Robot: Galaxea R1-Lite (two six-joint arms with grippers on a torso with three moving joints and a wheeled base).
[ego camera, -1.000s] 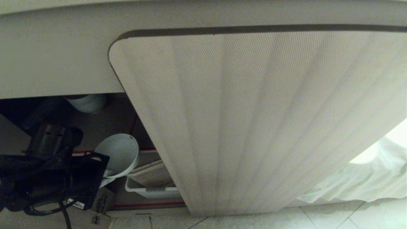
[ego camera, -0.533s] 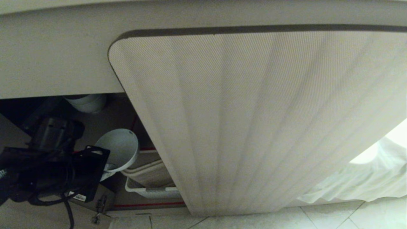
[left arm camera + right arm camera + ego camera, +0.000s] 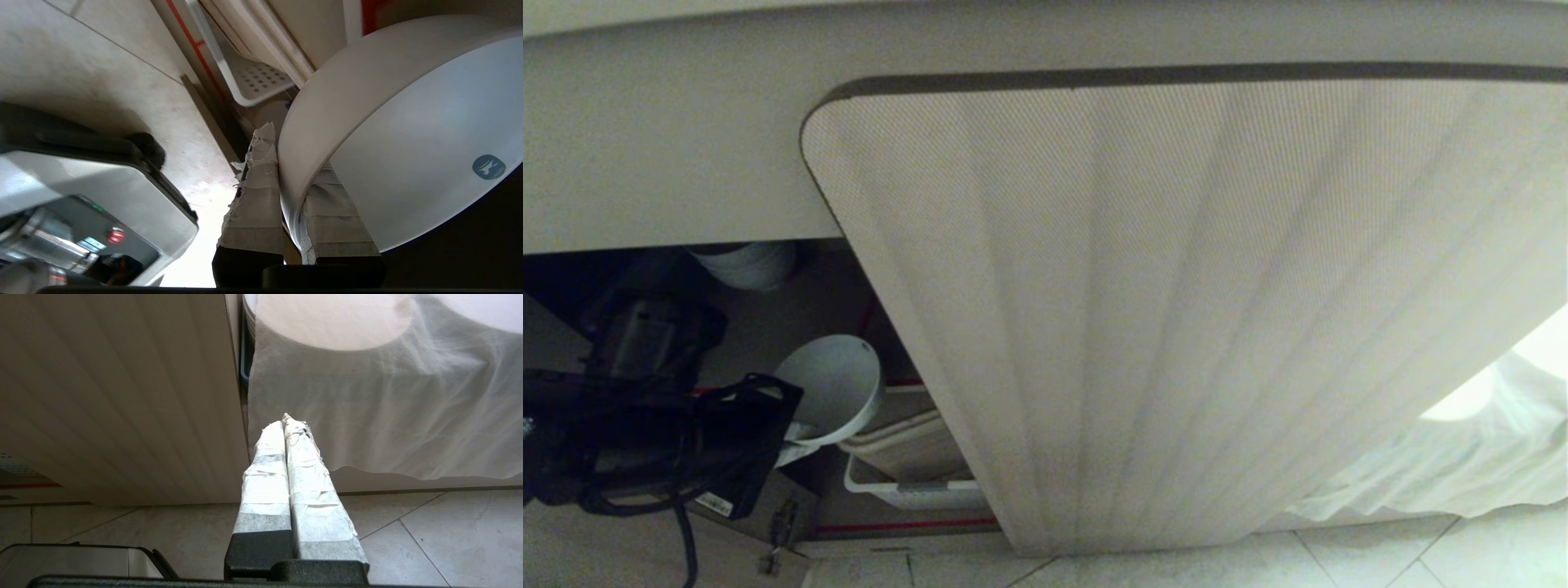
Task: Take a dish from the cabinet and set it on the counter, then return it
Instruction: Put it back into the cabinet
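Holding the dish (image 3: 837,384) tilted in clamped left gripper (image 3: 796,429) jaws, you've barely shifted it beside the cabinet (image 3: 1176,310) door; right gripper (image 3: 289,426) jaws shut, empty.

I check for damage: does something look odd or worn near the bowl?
Yes. The white tape on the left gripper fingers is torn and frayed at the tips, where they pinch the rim of the tilted dish.

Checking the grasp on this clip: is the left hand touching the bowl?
Touching. In the left wrist view the left hand has its taped fingers pinching the white bowl's rim between them.
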